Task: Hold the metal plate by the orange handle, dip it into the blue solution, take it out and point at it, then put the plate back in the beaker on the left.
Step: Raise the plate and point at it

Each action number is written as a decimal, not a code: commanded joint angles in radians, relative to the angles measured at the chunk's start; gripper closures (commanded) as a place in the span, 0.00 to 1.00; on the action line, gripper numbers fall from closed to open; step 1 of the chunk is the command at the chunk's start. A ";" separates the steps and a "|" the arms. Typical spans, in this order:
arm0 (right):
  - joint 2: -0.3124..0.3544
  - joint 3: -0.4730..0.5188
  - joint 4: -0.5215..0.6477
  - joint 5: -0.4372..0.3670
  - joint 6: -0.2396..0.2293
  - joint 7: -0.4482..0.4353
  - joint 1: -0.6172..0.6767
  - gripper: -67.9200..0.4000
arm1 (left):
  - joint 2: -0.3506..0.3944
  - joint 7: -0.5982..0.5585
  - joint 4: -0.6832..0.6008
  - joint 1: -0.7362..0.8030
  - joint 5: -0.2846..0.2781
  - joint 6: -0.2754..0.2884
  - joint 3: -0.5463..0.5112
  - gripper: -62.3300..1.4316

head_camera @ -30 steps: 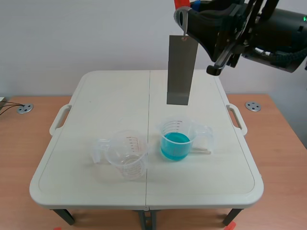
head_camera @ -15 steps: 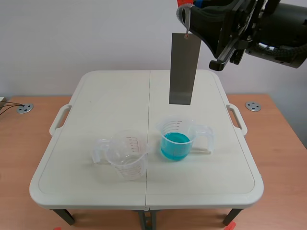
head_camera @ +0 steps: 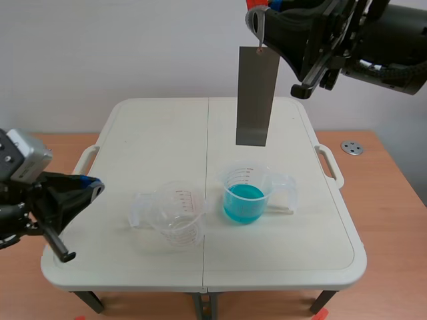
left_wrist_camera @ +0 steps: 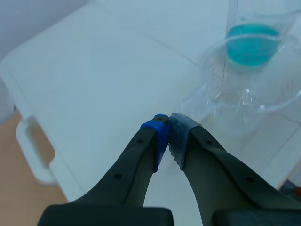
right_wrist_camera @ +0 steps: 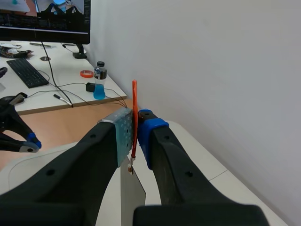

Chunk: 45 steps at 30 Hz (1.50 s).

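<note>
While the right arm stands raised across the top of the scene view, its end effector [head_camera: 258, 15] is clenched on the orange handle [right_wrist_camera: 134, 115], which shows as a thin strip pinched between the grey-green and blue pads. The metal plate [head_camera: 256, 97] hangs from that handle by a small link, upright and flat-faced toward the camera, high in the air. Its lower edge is clear of the beaker of blue solution [head_camera: 244, 197], which stands below it on the white folding worktop [head_camera: 160, 133], just right of the centre seam. That beaker's handle points right, and the blue liquid fills only its lower part. Just left of the seam stands the empty clear beaker [head_camera: 175, 215], near the blue one but apart from it, with its handle turned left. The left arm comes in low at the worktop's left edge; its end effector [left_wrist_camera: 168, 128] is closed on nothing, the blue pad and the grey-green pad meeting at the tips. In the left wrist view the empty beaker lies ahead of those tips, well apart from them, with the blue solution showing beyond it. The worktop rests on a wooden desk [head_camera: 393, 200].
</note>
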State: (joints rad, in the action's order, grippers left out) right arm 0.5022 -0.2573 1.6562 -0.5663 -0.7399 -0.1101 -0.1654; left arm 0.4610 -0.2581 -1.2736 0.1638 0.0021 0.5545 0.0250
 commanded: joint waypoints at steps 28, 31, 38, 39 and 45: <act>0.010 0.011 0.017 -0.014 -0.006 -0.014 -0.012 0.98 | -0.257 0.076 -0.010 -0.226 0.145 -0.030 0.268 0.93; 0.010 0.011 0.017 -0.014 -0.006 -0.014 -0.012 0.98 | -0.267 0.076 -0.010 -0.234 0.164 -0.063 0.283 0.93; 0.010 0.011 0.017 -0.014 -0.006 -0.014 -0.012 0.98 | -0.267 0.076 -0.010 -0.248 0.164 -0.129 0.302 0.93; 0.010 0.011 0.017 -0.014 -0.006 -0.014 -0.012 0.98 | -0.267 0.076 -0.010 -0.248 0.164 -0.142 0.302 0.93; 0.010 0.011 0.017 -0.014 -0.006 -0.014 -0.012 0.98 | -0.267 0.076 -0.010 -0.248 0.168 -0.153 0.302 0.93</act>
State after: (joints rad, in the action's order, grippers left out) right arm 0.5022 -0.2573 1.6562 -0.5663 -0.7399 -0.1066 -0.1654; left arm 0.1967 -0.1677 -1.2732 -0.0673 0.1764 0.4015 0.3271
